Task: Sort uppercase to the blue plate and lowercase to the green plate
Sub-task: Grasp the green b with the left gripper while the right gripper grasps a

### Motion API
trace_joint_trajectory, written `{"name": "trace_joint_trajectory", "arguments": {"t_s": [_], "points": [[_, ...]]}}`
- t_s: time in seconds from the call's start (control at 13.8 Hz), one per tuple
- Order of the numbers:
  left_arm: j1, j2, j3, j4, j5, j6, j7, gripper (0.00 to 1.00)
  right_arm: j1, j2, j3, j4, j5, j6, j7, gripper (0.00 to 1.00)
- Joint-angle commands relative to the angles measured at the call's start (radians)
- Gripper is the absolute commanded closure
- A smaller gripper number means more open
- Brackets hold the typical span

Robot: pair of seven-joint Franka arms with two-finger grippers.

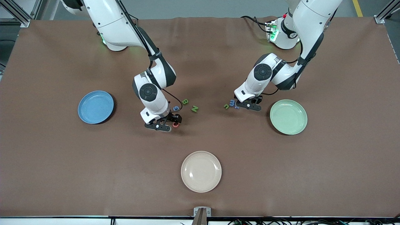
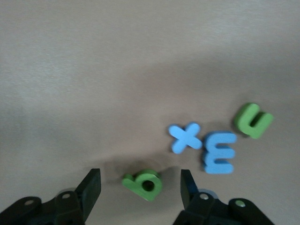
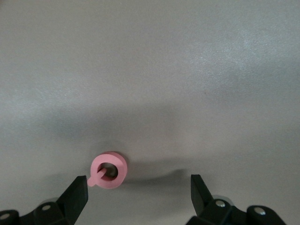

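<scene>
Both pincers released, each bracketing a first letter.
We are straddling the pinkish-red foam Q [image 3: 108,170] with the right gripper [image 3: 139,193] and the green foam b [image 2: 143,183] with the left gripper [image 2: 140,187]; closing comes next, we judge.

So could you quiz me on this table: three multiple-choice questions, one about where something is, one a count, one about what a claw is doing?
1. What lies between the left gripper's open fingers?
A. green b
B. blue x
C. blue m

2. How many plates are on the table?
A. two
B. three
C. four

3. The right gripper is:
A. shut on the Q
B. open around the Q
C. over the blue plate

Answers:
1 A: the green b lies there; blue x and blue m lie apart.
2 B: blue plate, green plate, cream plate.
3 B: its fingers stand apart around the Q.
</scene>
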Motion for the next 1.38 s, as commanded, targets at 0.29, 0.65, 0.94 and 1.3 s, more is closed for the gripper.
{"name": "trace_joint_trajectory", "arguments": {"t_s": [0.29, 0.65, 0.94, 1.3], "points": [[0.001, 0.010, 0.000, -0.004, 0.040, 0.023, -0.055, 0.40, 0.035, 0.040, -0.011, 0.048, -0.002, -0.005, 0.066, 0.13], [-0.007, 0.010, -0.001, -0.004, 0.041, 0.023, -0.105, 0.62, 0.043, 0.066, -0.011, 0.099, -0.005, -0.019, 0.295, 0.22], [-0.007, -0.002, -0.003, -0.002, 0.041, 0.020, -0.127, 0.77, 0.041, 0.066, -0.016, 0.097, -0.006, -0.024, 0.370, 0.30], [0.006, -0.136, -0.011, 0.001, 0.040, -0.142, -0.110, 0.78, 0.044, 0.082, -0.016, 0.099, -0.006, -0.025, 0.398, 0.37]]}}
